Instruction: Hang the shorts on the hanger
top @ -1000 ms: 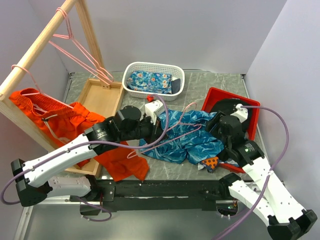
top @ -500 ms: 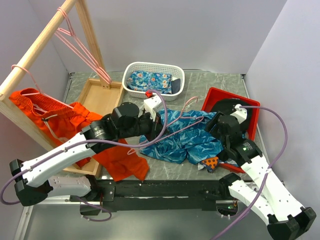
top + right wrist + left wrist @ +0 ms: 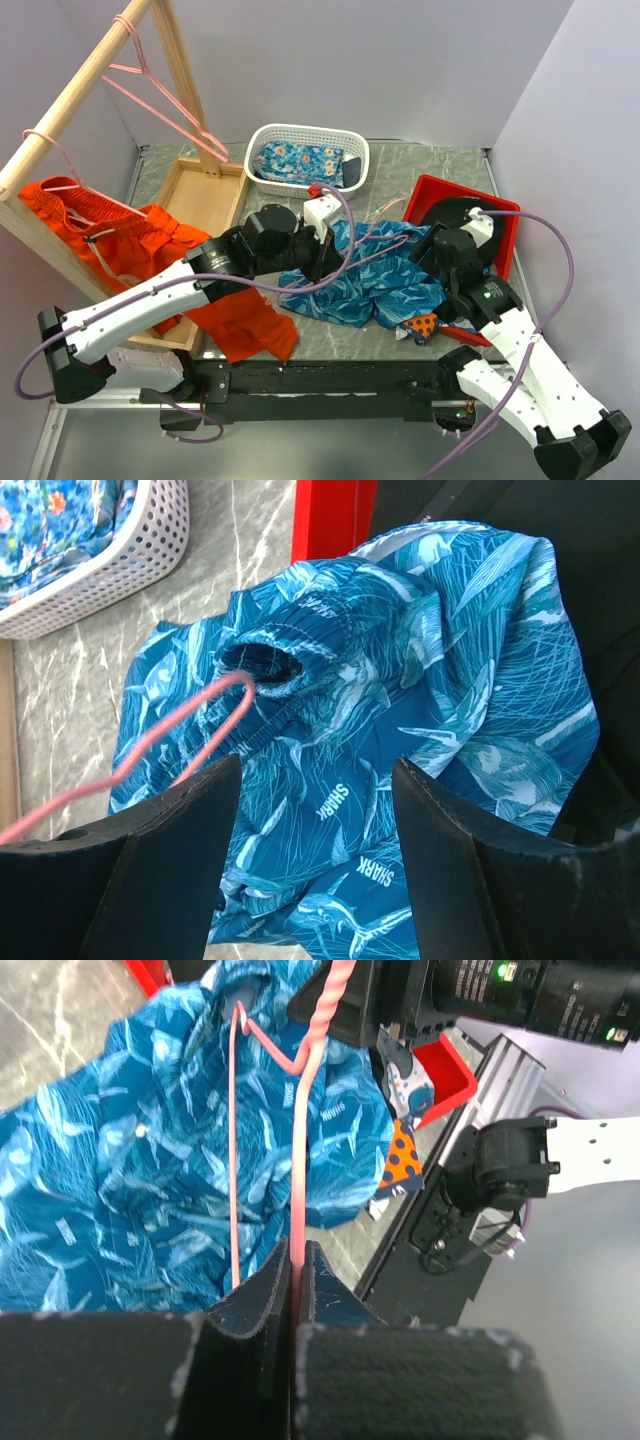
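My left pincer pinched hanger wire tight; hanger tip hung just outside opening of shorts, heaped on table near front edge beside red bin; my right pincer hung spread above shorts

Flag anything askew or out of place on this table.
The leaf-print shorts lie crumpled on the table, one end of the pink hanger held just outside a bunched opening while the left gripper pinches its wire. The orange shorts sprawl off the wooden tray's near end.

White basket with floral cloth sits beyond the left hand; orange shorts left, red bin right.
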Action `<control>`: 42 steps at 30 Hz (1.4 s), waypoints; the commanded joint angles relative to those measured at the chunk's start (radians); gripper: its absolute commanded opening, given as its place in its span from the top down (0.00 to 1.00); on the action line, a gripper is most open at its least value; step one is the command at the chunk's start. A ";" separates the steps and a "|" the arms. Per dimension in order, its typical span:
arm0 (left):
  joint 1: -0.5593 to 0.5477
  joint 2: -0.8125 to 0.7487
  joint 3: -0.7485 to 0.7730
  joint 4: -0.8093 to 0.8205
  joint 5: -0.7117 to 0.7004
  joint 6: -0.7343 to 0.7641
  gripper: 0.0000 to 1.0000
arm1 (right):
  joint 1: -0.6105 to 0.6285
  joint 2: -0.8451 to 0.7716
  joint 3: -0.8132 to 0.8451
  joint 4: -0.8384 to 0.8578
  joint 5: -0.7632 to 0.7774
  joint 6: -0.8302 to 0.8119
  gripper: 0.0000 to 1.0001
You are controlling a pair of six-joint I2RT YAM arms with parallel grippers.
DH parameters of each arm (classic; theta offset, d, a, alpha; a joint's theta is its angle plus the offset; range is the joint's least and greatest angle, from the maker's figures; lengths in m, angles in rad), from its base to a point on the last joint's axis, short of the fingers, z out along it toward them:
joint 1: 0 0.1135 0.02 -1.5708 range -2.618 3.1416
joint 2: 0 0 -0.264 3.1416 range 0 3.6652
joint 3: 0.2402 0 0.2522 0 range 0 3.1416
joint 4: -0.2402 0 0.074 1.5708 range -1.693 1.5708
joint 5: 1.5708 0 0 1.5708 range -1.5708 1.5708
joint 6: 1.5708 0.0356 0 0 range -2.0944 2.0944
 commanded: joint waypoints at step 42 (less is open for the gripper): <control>0.001 0.199 -0.052 0.362 0.115 0.151 0.99 | -0.302 0.285 0.098 0.137 -0.279 0.093 0.47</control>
